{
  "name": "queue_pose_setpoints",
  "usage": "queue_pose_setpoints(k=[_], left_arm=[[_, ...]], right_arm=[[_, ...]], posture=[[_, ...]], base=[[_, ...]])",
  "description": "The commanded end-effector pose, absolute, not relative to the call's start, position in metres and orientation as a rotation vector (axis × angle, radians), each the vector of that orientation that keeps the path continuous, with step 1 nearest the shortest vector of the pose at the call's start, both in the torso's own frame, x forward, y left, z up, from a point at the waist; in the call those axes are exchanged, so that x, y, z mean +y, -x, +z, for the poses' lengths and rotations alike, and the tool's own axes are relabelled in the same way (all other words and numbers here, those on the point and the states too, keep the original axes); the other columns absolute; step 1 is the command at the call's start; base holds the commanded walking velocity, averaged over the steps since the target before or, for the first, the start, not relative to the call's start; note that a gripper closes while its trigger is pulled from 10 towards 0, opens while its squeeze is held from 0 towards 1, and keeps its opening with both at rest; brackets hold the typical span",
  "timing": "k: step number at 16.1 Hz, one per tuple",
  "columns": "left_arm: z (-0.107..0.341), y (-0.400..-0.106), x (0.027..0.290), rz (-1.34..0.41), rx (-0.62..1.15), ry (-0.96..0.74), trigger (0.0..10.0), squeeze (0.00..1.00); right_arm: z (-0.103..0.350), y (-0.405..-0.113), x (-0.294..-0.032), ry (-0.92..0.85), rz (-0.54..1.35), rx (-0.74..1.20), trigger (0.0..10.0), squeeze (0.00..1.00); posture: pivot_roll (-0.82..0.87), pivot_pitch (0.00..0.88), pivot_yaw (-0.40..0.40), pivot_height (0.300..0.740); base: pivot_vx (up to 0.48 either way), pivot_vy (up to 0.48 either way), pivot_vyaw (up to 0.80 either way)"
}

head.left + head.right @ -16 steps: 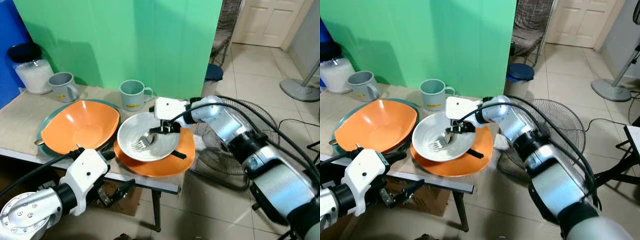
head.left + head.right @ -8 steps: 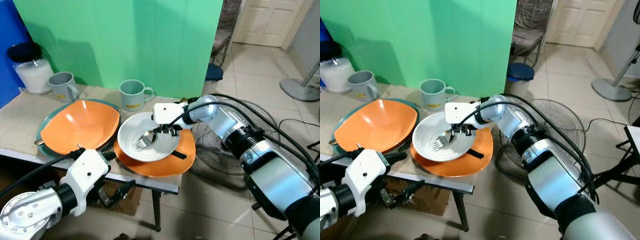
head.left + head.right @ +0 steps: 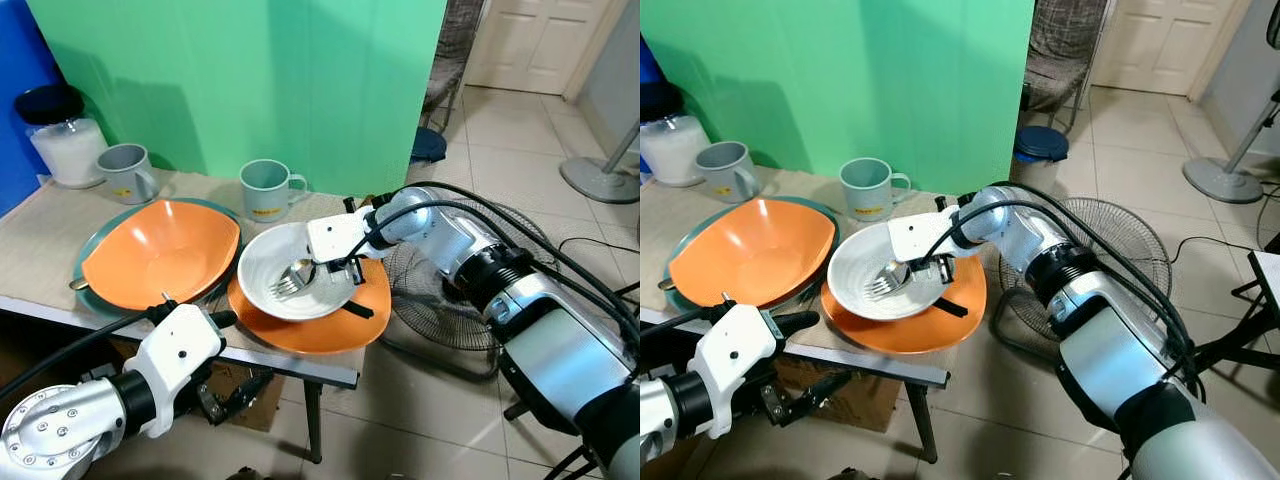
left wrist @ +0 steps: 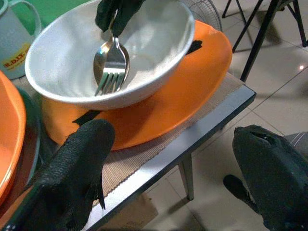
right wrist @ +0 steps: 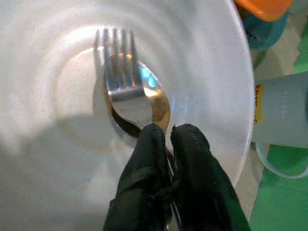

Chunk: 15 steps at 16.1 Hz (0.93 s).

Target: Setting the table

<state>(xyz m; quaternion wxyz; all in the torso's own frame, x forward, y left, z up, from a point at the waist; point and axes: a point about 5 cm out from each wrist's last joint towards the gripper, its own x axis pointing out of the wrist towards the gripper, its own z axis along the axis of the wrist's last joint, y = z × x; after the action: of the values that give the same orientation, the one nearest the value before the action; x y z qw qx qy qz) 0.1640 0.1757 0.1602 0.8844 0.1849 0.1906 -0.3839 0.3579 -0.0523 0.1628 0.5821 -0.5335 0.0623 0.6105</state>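
A white bowl [image 3: 262,290] sits on an orange plate [image 3: 355,318] at the table's right end. Inside the bowl lie a fork [image 3: 284,285] and a spoon [image 3: 302,269], stacked together. My right gripper [image 3: 328,268] reaches into the bowl from the right and is shut on the handles of the fork [image 5: 119,72] and spoon [image 5: 153,103]. My left gripper [image 4: 178,178] hangs open in front of the table edge, below the orange plate [image 4: 168,91], with its fingers [image 4: 79,168] wide apart and holding nothing.
An orange bowl [image 3: 165,250] on a teal plate fills the table's left. Two grey-green mugs [image 3: 265,188] [image 3: 125,172] and a black-lidded jar [image 3: 60,140] stand at the back before a green panel. A floor fan [image 3: 440,300] lies right of the table edge [image 3: 290,362].
My right gripper has sunk slightly into the bowl with the fork and spoon still held. The left gripper has stayed about where it was.
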Motion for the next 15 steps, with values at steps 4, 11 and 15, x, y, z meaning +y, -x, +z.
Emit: queue_pose_setpoints(k=[4,11,15], left_arm=[[0.159,-0.163,0.174,-0.824,0.404,-0.4,10.0,0.0],[0.16,-0.163,0.174,-0.82,0.403,-0.407,10.0,0.0],[0.161,-0.163,0.173,-0.819,0.394,-0.405,10.0,0.0]], right_arm=[[0.163,-0.357,-0.056,1.345,1.461,0.17,6.3,0.0],[0.179,-0.353,-0.043,1.254,1.505,0.087,0.0,0.0],[0.199,-0.354,-0.042,1.22,1.498,0.039,10.0,0.17]], posture=[[-0.04,0.0,0.009,0.74],[-0.03,0.0,0.007,0.74],[-0.04,0.0,0.0,0.74]], base=[[0.0,0.0,0.0],[0.0,0.0,0.0],[0.0,0.0,0.0]])
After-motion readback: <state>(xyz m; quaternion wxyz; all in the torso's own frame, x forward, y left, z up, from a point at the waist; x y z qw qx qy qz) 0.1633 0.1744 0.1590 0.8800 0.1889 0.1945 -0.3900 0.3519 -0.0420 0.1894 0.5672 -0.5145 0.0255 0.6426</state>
